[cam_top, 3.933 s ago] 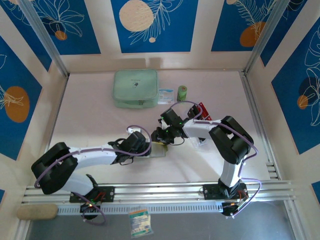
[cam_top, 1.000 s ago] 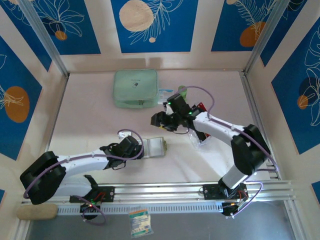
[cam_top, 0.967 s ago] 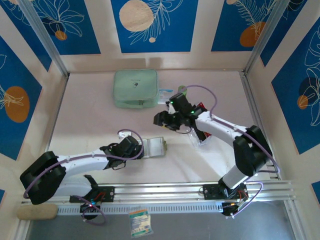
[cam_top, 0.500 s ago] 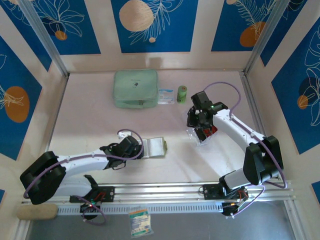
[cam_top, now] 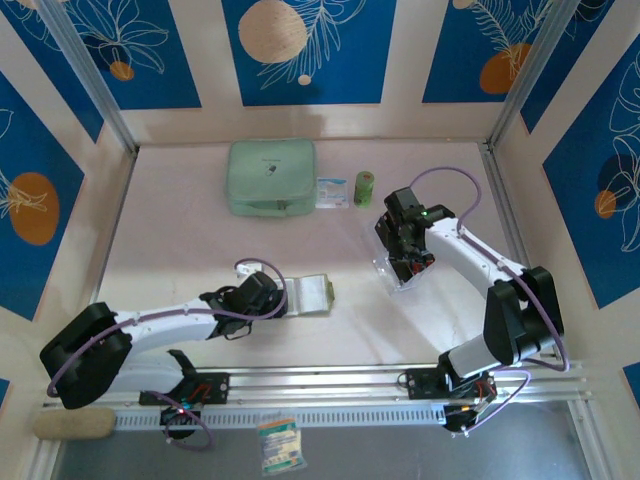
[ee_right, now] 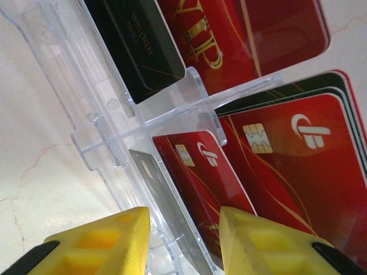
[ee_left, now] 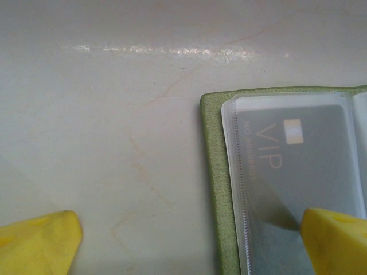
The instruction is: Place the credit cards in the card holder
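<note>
Marbled bench (ee_left: 114, 143): right jaws, released, have returned from the card holder (cam_top: 314, 293) to the acrylic rack (ee_right: 103, 132) and sit astride a red credit card (ee_right: 200, 172). Left jaws, spread, rest on the holder, where a grey VIP card (ee_left: 298, 166) is sleeved. Next pick is due.

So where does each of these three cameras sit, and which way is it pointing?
Top external: high behind the arms, looking down on the table; the left arm and right arm show whole.
Left wrist: on the left arm, looking down past its yellow fingertips at the card holder.
Right wrist: on the right arm, facing the clear rack of red cards past its yellow fingertips.
Shared: the card holder, in top and left wrist views.
</note>
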Available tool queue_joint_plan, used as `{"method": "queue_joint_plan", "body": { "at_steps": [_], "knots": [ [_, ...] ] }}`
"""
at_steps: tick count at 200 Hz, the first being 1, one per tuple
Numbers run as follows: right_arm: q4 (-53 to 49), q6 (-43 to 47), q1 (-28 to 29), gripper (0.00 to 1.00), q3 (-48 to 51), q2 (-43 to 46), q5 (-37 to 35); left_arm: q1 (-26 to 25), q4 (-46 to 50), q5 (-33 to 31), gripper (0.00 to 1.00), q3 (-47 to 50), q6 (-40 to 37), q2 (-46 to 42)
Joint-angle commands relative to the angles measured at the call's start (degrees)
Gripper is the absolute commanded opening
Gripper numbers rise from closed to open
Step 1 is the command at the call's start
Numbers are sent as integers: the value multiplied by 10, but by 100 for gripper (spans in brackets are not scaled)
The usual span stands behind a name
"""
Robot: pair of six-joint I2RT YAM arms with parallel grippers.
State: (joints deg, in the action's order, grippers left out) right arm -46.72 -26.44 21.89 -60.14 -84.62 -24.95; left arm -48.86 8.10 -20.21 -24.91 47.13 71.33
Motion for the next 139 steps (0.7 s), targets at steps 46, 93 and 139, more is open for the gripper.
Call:
{"method": "queue_joint_plan", "body": {
  "at_steps": [46,93,139],
  "knots": [
    [5,7,12,29,21,-23,5,5,31,-22,100,-2,9,2],
    [0,8,18,20,19,-14,1,5,29,-21,100,-3,9,1],
    [10,28,17,8,20,3,23,5,28,-20,100,-3,8,0]
  ]
}}
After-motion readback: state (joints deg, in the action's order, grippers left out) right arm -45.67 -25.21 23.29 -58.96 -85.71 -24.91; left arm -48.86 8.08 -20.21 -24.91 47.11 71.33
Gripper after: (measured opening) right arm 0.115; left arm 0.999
